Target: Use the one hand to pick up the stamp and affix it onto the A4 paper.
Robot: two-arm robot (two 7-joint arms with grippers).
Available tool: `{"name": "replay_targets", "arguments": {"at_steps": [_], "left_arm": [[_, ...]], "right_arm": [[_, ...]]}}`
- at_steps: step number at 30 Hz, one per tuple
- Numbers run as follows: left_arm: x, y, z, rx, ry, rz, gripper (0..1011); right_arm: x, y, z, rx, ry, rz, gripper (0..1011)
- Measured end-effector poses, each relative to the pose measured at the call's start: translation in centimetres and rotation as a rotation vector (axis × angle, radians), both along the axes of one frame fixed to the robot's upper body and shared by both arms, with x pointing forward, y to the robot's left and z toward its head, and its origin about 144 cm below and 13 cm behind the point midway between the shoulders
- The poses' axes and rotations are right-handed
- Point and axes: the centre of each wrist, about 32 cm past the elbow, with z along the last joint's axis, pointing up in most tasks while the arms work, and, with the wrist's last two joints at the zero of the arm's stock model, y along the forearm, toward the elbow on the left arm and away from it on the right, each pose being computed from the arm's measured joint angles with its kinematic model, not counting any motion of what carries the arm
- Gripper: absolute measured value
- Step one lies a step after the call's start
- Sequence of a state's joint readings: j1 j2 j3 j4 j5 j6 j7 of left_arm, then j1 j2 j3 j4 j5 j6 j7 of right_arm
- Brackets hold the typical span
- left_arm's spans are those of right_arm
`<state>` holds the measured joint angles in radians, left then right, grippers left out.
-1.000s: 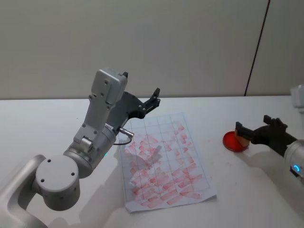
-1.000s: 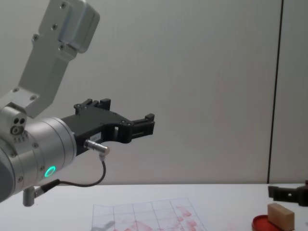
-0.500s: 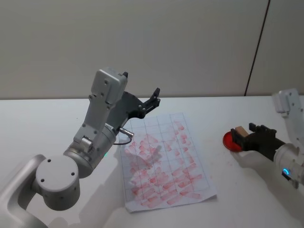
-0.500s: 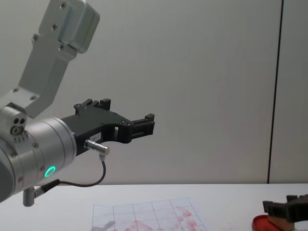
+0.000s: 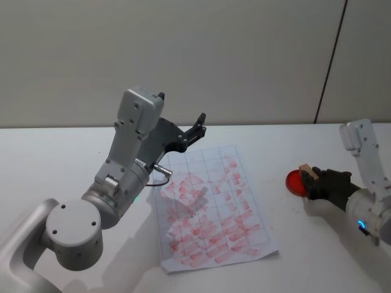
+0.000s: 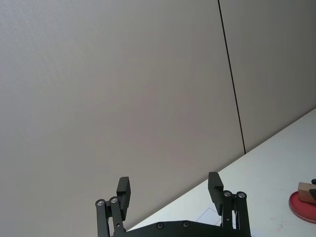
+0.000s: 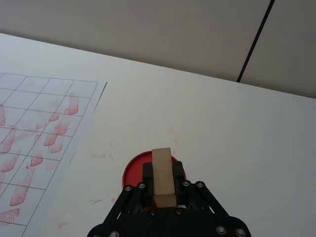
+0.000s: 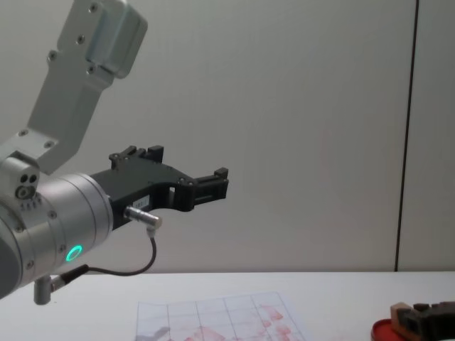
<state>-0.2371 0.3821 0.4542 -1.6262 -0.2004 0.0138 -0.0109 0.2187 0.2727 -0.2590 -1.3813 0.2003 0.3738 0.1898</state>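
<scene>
Pinching the stamp (image 7: pixel 161 157) in its jaws, the right gripper (image 7: pixel 162 171) hangs over the ink pad (image 7: pixel 132 170); the left gripper's (image 6: pixel 169 190) jaws gape.

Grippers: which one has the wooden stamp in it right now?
The right gripper, shut on the stamp at the red ink pad; the left gripper is open, empty and raised in the air.

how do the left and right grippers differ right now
The left gripper is open and empty; the right gripper is shut on the stamp. The left gripper hangs high above the table; the right gripper is low over the red ink pad. Both are black and two-fingered.
</scene>
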Motion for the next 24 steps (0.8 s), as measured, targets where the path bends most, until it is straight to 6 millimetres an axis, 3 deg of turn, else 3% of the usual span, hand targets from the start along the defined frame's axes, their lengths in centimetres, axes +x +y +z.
{"name": "replay_targets", "arguments": {"at_steps": [24], "left_arm": [[0.00, 0.00, 0.00, 0.000, 0.000, 0.000, 1001]], "right_arm": [[0.02, 0.34, -0.27, 0.001, 0.001, -0.023, 225]]}}
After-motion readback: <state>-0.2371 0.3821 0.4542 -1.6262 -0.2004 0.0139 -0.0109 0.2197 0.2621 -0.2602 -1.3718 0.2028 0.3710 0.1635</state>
